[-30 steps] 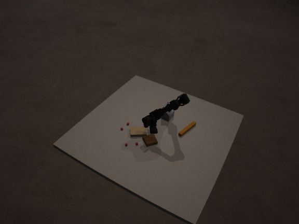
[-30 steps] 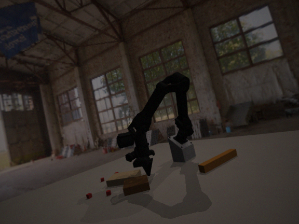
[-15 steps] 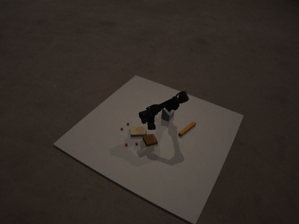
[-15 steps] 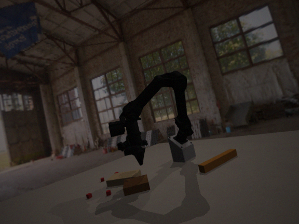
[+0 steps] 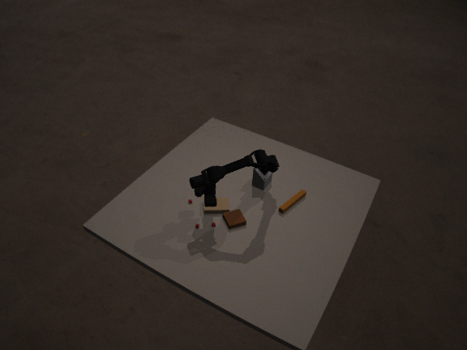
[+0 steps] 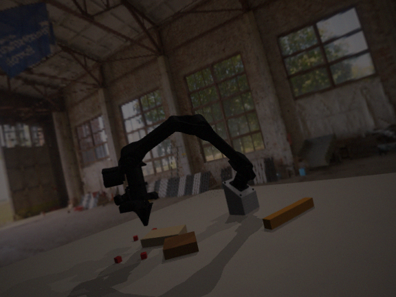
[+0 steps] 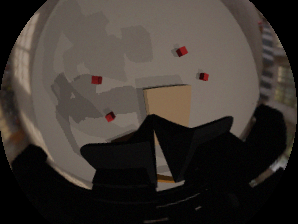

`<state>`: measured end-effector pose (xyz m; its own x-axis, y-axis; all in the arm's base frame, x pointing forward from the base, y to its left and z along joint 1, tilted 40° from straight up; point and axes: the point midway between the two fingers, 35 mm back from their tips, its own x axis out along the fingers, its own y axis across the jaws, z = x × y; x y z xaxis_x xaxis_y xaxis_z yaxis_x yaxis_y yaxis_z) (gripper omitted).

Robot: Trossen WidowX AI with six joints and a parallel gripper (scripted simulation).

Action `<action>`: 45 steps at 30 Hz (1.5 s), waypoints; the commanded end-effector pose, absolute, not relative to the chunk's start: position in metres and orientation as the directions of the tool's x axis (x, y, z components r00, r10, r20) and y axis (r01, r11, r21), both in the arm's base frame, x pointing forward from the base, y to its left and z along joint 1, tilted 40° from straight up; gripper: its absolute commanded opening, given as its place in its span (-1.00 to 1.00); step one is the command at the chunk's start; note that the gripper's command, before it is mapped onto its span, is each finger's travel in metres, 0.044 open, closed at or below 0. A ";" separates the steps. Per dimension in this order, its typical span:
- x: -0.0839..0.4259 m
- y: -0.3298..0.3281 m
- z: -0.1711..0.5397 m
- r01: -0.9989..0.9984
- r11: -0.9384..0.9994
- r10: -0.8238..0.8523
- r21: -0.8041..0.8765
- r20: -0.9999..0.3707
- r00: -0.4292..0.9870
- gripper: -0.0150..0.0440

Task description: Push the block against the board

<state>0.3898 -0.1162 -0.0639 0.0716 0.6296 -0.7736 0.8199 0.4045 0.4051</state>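
Observation:
The light tan board (image 5: pixel 223 204) (image 6: pixel 161 234) (image 7: pixel 170 101) lies flat on the white table. The brown square block (image 5: pixel 234 219) (image 6: pixel 180 245) lies flat beside it, near one corner and turned at an angle to its sides. No whole side of the block lies along the board. I cannot tell whether their corners touch. In the wrist view my fingers hide most of the block. My gripper (image 6: pixel 146 224) (image 7: pixel 150 117) is shut and empty, pointing down above the board, clear of both parts.
An orange bar (image 5: pixel 293 201) (image 6: pixel 289 213) lies apart, near the grey robot base (image 5: pixel 262 180) (image 6: pixel 241 201). Several small red cubes (image 5: pixel 197 226) (image 6: pixel 117 259) (image 7: pixel 96 80) lie around the board, on the side away from the base.

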 end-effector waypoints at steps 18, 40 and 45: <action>0.422 -0.117 -0.149 0.819 0.408 0.630 0.403 -0.774 0.067 -0.49; 0.412 -0.103 -0.138 0.819 0.408 0.631 0.403 -0.773 0.066 -0.49; 0.409 -0.099 -0.136 0.820 0.408 0.631 0.402 -0.773 0.066 -0.49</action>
